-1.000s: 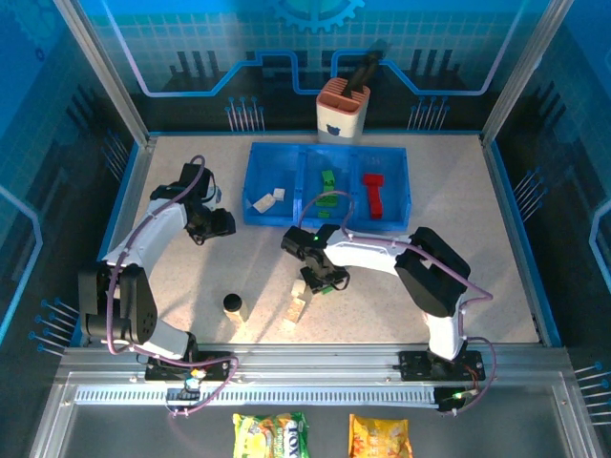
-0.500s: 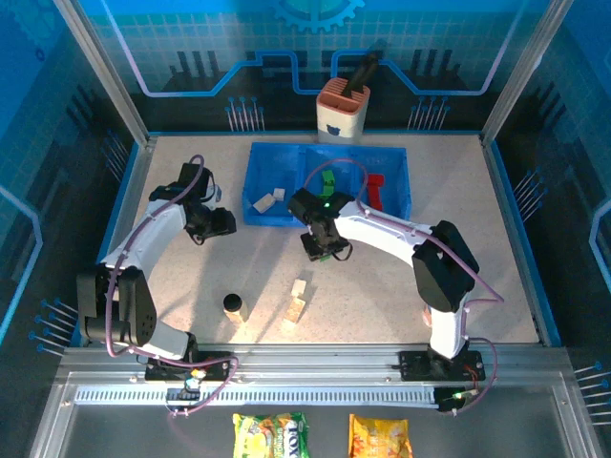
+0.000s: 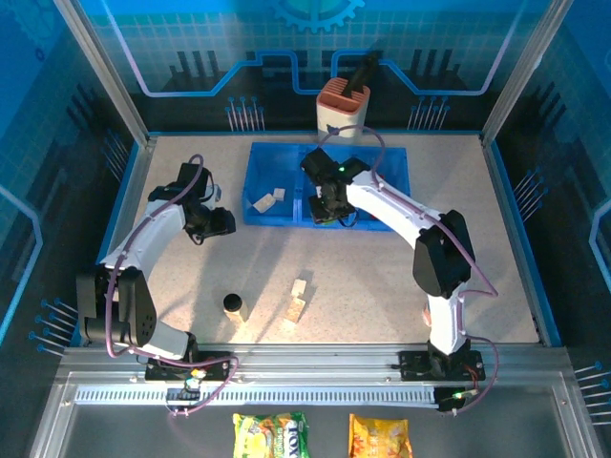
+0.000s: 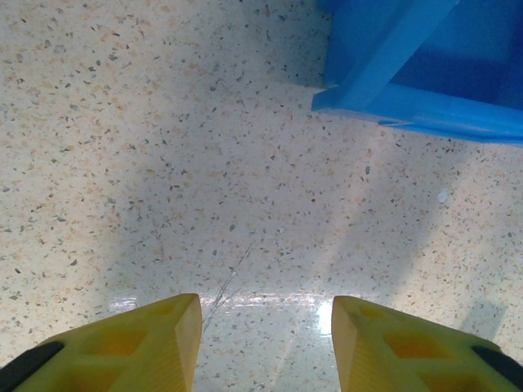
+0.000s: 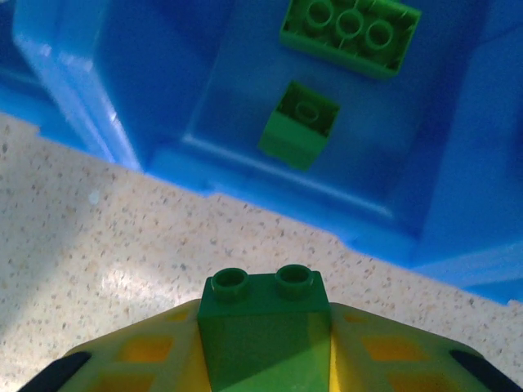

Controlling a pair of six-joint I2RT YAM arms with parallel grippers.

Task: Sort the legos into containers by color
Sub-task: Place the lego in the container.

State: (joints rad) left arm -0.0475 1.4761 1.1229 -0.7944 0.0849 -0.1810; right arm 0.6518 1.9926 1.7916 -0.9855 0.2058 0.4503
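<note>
My right gripper (image 3: 329, 210) is shut on a dark green lego (image 5: 263, 327), two studs facing forward. It hovers over the table just short of the near rim (image 5: 270, 184) of the blue tray's (image 3: 286, 153) middle compartment. Inside that compartment lie a wide green brick (image 5: 350, 28) and a small green brick (image 5: 298, 122). Two cream bricks (image 3: 263, 201) rest in the left compartment. Two more cream bricks (image 3: 299, 287) (image 3: 297, 307) lie loose on the table. My left gripper (image 3: 224, 221) stands open over bare table (image 4: 265, 327) beside the tray's left corner (image 4: 409, 98).
A small black cylinder (image 3: 232, 303) stands left of the loose cream bricks. An orange-and-white cup holder (image 3: 343, 108) sits behind the tray. Snack packets (image 3: 272, 434) lie below the rail at the near edge. Blue walls close in the table on three sides.
My right arm has carried the green lego from the middle of the table away from the bases up to the tray's near edge. The left arm has stayed put.
</note>
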